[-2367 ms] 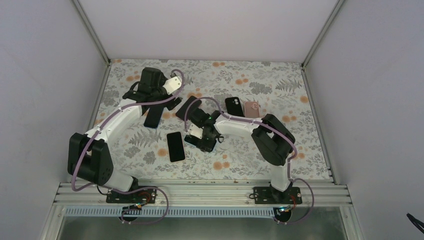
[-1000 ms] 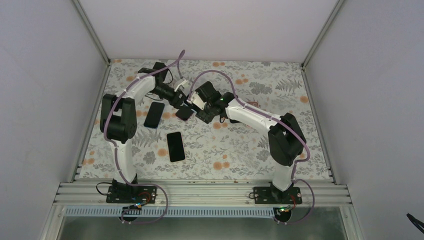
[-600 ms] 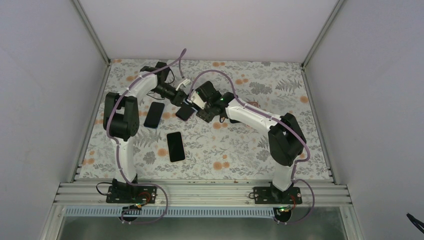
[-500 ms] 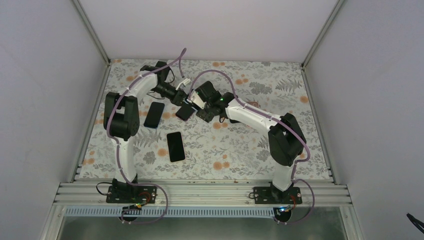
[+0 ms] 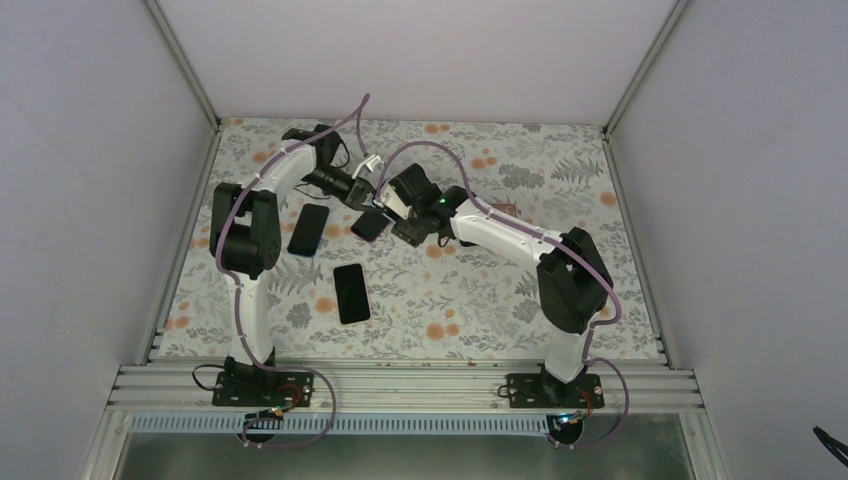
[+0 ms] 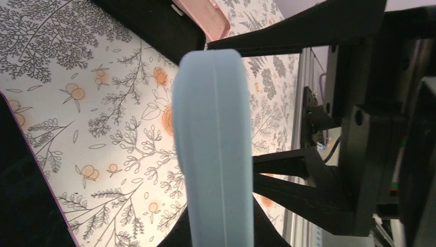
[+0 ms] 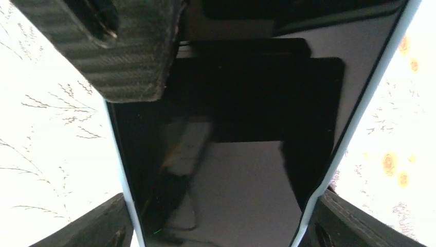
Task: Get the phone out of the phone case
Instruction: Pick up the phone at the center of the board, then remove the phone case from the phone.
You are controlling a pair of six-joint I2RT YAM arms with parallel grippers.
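Observation:
A phone (image 7: pixel 226 170) with a black screen sits in a light blue phone case (image 6: pixel 216 144) and is held up off the table between both arms (image 5: pixel 370 225). My right gripper (image 7: pixel 221 221) spans the width of the cased phone, one finger against each blue side edge. My left gripper (image 6: pixel 218 229) is shut on the case, which I see edge-on between its dark fingers (image 6: pixel 172 237). In the right wrist view one left finger (image 7: pixel 113 46) lies over the top corner of the screen. The two grippers meet at the back middle of the table, left (image 5: pixel 368 203) and right (image 5: pixel 395 220).
Three bare black phones lie on the flowered tabletop, one (image 5: pixel 308 228) left of the held phone, one beneath it and one (image 5: pixel 351 292) nearer the front. A pink case (image 6: pixel 203 15) and a dark one (image 6: pixel 154 25) lie to the right. Walls enclose the left, back and right sides.
My left gripper has moved in beside the right one and its jaws have closed on the blue case. The right gripper has kept its hold and moved up and toward the back.

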